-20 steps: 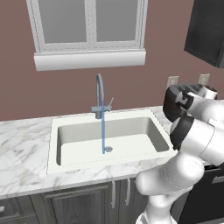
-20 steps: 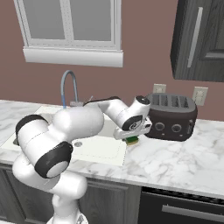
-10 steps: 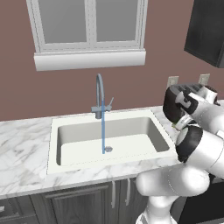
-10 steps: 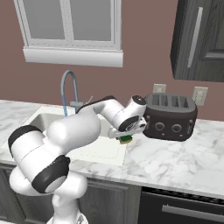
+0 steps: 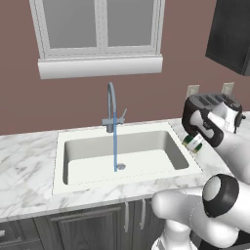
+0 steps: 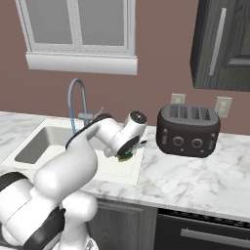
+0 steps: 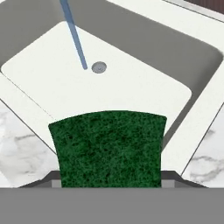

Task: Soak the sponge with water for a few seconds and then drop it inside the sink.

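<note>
Now fingers [image 7: 107, 186] tight on the sponge [image 7: 108, 148].

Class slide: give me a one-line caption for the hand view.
Pincer holds the green-faced sponge above the sink rim, water running beside the drain.
</note>
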Motion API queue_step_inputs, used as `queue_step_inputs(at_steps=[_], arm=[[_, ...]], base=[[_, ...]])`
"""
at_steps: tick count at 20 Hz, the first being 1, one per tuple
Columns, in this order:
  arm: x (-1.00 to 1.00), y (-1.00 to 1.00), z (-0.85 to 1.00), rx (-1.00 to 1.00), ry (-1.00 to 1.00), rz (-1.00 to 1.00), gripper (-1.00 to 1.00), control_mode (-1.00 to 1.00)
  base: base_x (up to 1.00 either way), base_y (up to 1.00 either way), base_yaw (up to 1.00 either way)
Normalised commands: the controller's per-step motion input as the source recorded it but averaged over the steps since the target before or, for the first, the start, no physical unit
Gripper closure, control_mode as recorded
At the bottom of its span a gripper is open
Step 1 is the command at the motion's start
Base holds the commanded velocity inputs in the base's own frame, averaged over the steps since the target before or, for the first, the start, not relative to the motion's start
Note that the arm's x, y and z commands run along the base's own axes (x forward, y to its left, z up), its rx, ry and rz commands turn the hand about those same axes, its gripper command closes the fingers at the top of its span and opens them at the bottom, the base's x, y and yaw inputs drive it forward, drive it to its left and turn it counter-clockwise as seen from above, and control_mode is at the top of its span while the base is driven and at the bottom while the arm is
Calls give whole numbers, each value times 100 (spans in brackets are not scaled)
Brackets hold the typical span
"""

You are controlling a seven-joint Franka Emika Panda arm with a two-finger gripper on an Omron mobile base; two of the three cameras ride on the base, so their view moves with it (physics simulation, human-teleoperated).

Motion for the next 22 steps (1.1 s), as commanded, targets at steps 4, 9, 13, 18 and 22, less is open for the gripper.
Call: queue_step_inputs(at_steps=[4, 9, 13, 18, 22], arm=[[-14, 40, 13, 0, -5, 4, 100, -100], [-5, 23, 22, 0, -1, 3, 100, -100], [0, 0, 4, 0, 0, 0, 100, -100], [21, 0, 0, 0, 5, 0, 100, -100], [31, 14, 0, 0, 4, 0, 100, -100]], base=[[0, 0, 0], [0, 0, 0], [0, 0, 0], [0, 0, 0], [0, 0, 0]])
